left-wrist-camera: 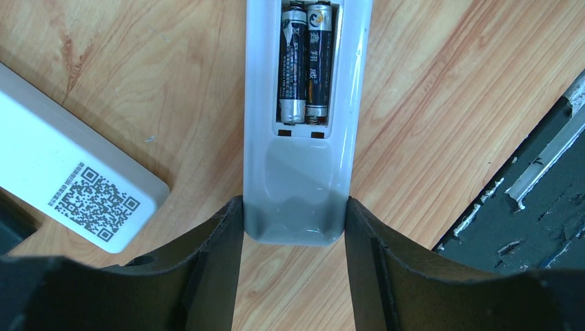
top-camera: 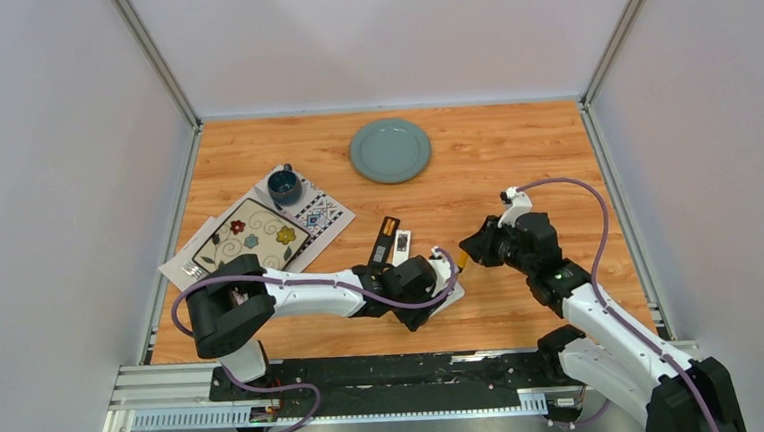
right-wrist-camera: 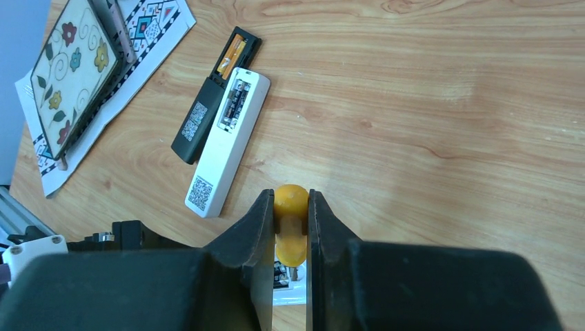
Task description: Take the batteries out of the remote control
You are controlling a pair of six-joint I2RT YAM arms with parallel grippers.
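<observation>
We see our left claw [left-wrist-camera: 294, 231] clamping the white remote [left-wrist-camera: 298, 172] by its end on the counter [left-wrist-camera: 428, 103]; two batteries [left-wrist-camera: 303, 62] lie side by side in its open bay (cover off). Our right claw [right-wrist-camera: 290, 207] pinches the yellow-handled screwdriver [right-wrist-camera: 291, 243].

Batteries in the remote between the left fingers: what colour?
The batteries are black with silvery ends; clearest in left wrist view.

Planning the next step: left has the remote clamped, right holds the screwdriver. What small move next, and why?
Probably lower the right gripper so the screwdriver tip meets one end of the batteries and levers one up. The left gripper clamps the remote by its end, the compartment is open, and both batteries sit in it.
</observation>
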